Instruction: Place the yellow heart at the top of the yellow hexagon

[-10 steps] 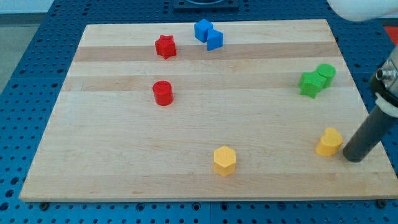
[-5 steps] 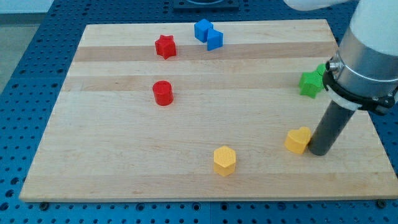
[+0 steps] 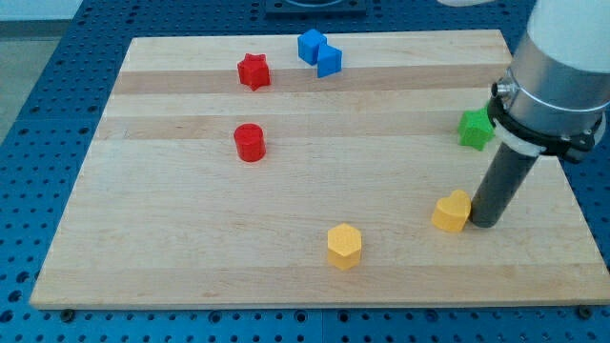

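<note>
The yellow heart (image 3: 452,211) lies at the lower right of the wooden board (image 3: 172,238). The yellow hexagon (image 3: 344,246) lies to its left and a little lower, near the board's bottom edge. My tip (image 3: 481,224) stands right against the heart's right side, touching it. The rod rises from there up to the arm's white body at the view's upper right.
A red star (image 3: 253,70) and a red cylinder (image 3: 249,142) lie at the upper left. Two blue blocks (image 3: 318,51) touch each other at the top centre. A green block (image 3: 475,129) sits at the right, partly hidden behind the arm.
My tip has slid left, pushing the yellow heart leftward toward the hexagon. The arm now covers part of the green blocks. The other blocks have not moved.
</note>
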Action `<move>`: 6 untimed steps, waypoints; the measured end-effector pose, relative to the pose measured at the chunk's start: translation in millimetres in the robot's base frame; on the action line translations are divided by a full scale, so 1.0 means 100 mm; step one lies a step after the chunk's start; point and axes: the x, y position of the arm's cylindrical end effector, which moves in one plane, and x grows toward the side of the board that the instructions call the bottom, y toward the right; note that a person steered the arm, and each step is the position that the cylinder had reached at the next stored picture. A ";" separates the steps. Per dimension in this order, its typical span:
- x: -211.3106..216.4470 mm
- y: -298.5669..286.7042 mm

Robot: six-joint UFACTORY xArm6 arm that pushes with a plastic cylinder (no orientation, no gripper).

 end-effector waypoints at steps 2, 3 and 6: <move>-0.03 -0.13; -0.03 -0.39; 0.02 -1.04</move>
